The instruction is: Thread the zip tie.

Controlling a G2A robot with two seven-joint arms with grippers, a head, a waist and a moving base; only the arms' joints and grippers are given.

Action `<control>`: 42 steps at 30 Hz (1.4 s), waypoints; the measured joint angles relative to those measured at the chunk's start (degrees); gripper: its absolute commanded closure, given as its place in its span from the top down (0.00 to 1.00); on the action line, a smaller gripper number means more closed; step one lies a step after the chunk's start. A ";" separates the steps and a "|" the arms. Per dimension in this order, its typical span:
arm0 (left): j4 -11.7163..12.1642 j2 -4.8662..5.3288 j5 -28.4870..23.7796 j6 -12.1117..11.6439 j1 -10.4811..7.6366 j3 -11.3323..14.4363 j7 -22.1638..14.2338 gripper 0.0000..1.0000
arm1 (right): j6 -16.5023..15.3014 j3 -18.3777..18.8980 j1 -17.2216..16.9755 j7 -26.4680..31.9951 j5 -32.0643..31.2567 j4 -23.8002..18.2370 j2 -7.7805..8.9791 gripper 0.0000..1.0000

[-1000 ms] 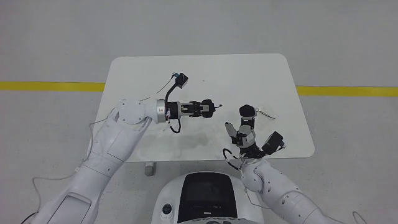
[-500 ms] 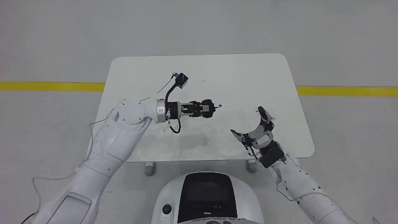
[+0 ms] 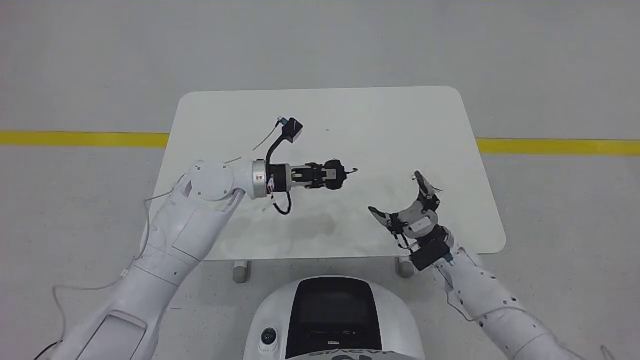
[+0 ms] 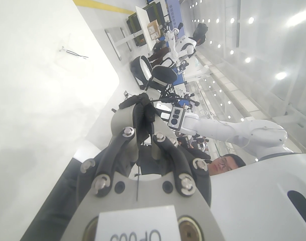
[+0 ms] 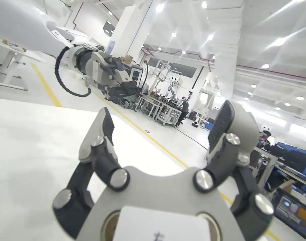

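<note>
Above the centre of the tabletop (image 3: 300,120), the left end effector (image 3: 344,171) clenches a thin black zip tie (image 4: 137,184), apparently unthreaded, as the released right end effector (image 3: 398,196) hovers at 4 o'clock beside a second tie (image 4: 74,53).

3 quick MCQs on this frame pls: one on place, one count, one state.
1. The left gripper sits over: A) the rounded white table, near its middle; B) the bare floor; C) the table's far corner.
2. Yellow floor lines in the top view: A) one; B) two; C) four.
3. The right gripper is: A) shut on a tie; B) shut, empty; C) open, empty.

Answers:
1 A: it hangs above mid-tabletop, shut on the thin black zip tie.
2 B: one line runs beyond the table and one passes behind it.
3 C: its fingers stand wide apart with nothing between them.
</note>
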 measured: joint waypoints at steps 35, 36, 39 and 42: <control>-0.37 -1.05 -23.03 7.46 2.85 4.82 -0.90 0.00 | 11.12 -13.29 13.80 -1.83 0.00 5.91 5.92 1.00; -0.38 -1.05 -23.02 7.46 2.86 4.80 -0.89 0.00 | 11.12 -13.29 13.78 -1.83 0.00 5.90 5.92 1.00; -0.53 -1.05 -23.05 7.50 2.98 4.81 -0.71 0.00 | 11.12 -13.23 13.73 -1.62 0.00 5.71 5.92 1.00; -1.04 -1.15 -24.19 7.92 3.60 5.21 0.46 0.00 | 11.12 -13.24 13.68 -1.72 0.00 4.73 6.01 1.00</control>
